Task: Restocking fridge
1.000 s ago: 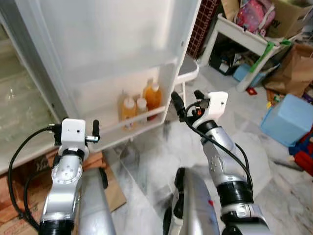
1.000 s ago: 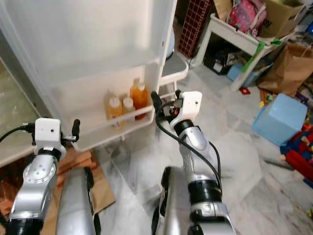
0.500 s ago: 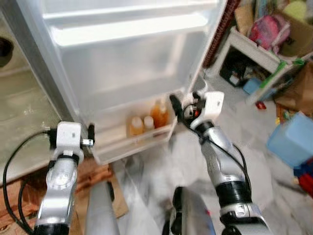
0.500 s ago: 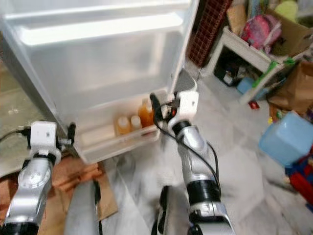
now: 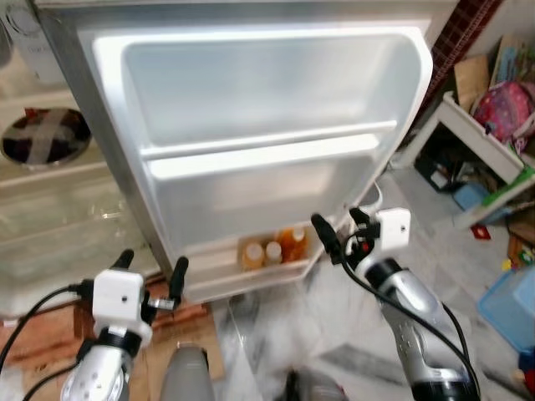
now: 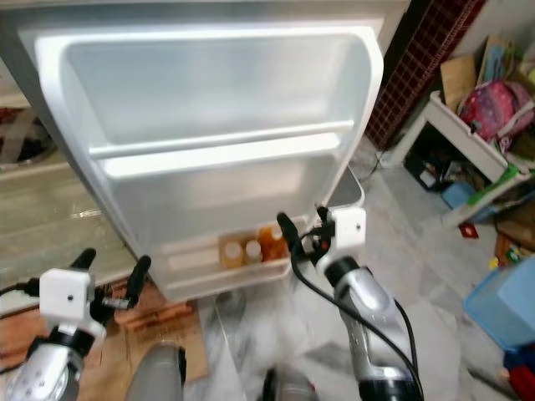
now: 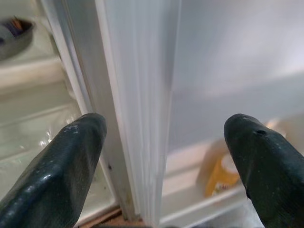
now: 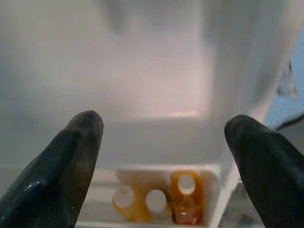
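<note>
fridge door (image 5: 267, 167) stands swung open in front of you, inner side facing the cam; use it as the ref for everything below. its upper shelves look bare white. the lowest door shelf (image 5: 251, 271) holds three bottles (image 5: 273, 249) in a row, touching or nearly so: two pale-capped yellowish ones and one taller orange one nearest the door's free edge.

right gripper (image 5: 341, 234) is up just off the door's lower free corner, beside the orange bottle's end of the shelf, not touching door or bottles. fingers spread wide, nothing between them. in the right wrist view you look between the two fingers (image 8: 66, 161) roughly level at the door's inner side, the three bottle tops (image 8: 156, 202) in the shelf low in view.

left gripper (image 5: 150, 276) sits below the door's hinge side, near the bottom corner. also released, fingers apart, nothing held. left wrist view: the door's hinge-side edge (image 7: 142, 109) runs up between the fingertips (image 7: 61, 166), w/ a yellowish bottle (image 7: 221, 173) seen on the door side and the fridge interior shelves (image 7: 33, 104) on the other side. cannot tell if the fingers touch the edge.

past the hinge side, fridge interior (image 5: 58, 192): glass shelves, a dark round dish (image 5: 46, 138) on one. beyond the free edge: white table (image 5: 476, 154) w/ a pink bag (image 5: 501, 104), blue box (image 5: 510, 305) on the floor. cardboard (image 5: 50, 326) lies on the floor below the hinge side.
</note>
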